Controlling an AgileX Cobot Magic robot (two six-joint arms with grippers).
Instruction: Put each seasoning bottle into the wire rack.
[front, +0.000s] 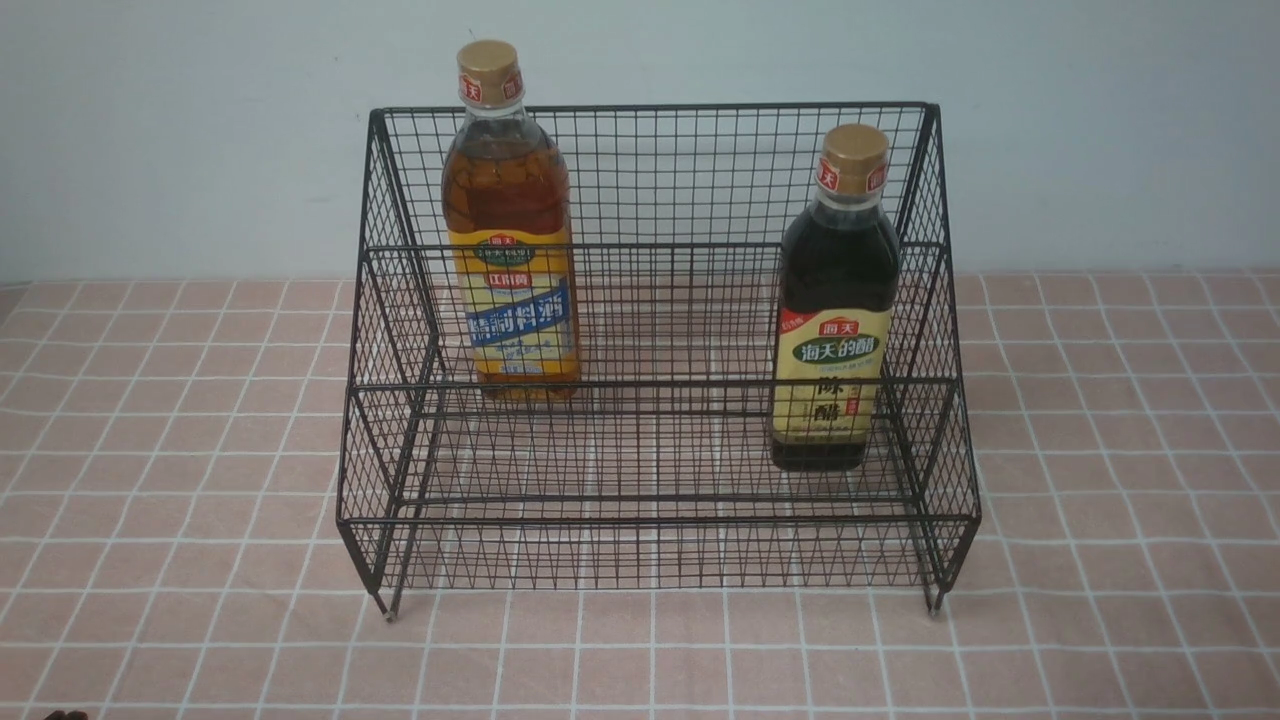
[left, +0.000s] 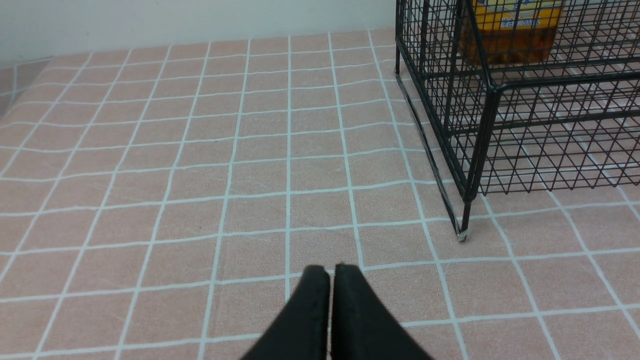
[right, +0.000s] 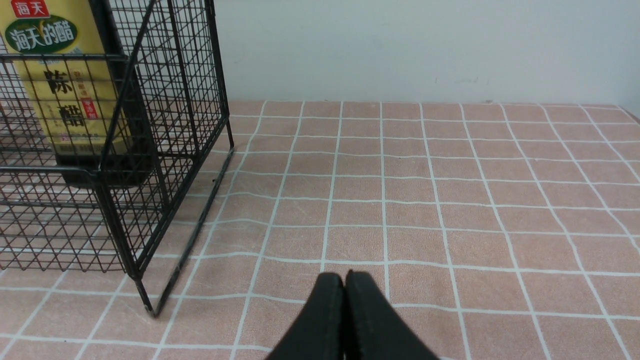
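Both seasoning bottles stand upright inside the black wire rack (front: 660, 245). The amber bottle (front: 512, 250) with the yellow-and-blue label is on the upper step at the left. The slimmer dark bottle (front: 836, 320) with the pale-yellow label is on the lower step at the right. Of my arms, only a small tip of the left gripper shows in the front view. My left gripper (left: 330, 270) is shut and empty above the cloth, off the rack's left front foot (left: 462, 235); the amber bottle's base (left: 510, 35) shows through the mesh. My right gripper (right: 345, 276) is shut and empty, right of the rack (right: 165, 130) and the dark bottle (right: 65, 100).
A pink checked tablecloth (front: 180, 500) covers the table. A pale wall (front: 200, 130) rises close behind the rack. The rack stands on short feet (front: 390, 612) in the middle, with bare cloth on either side and in front.
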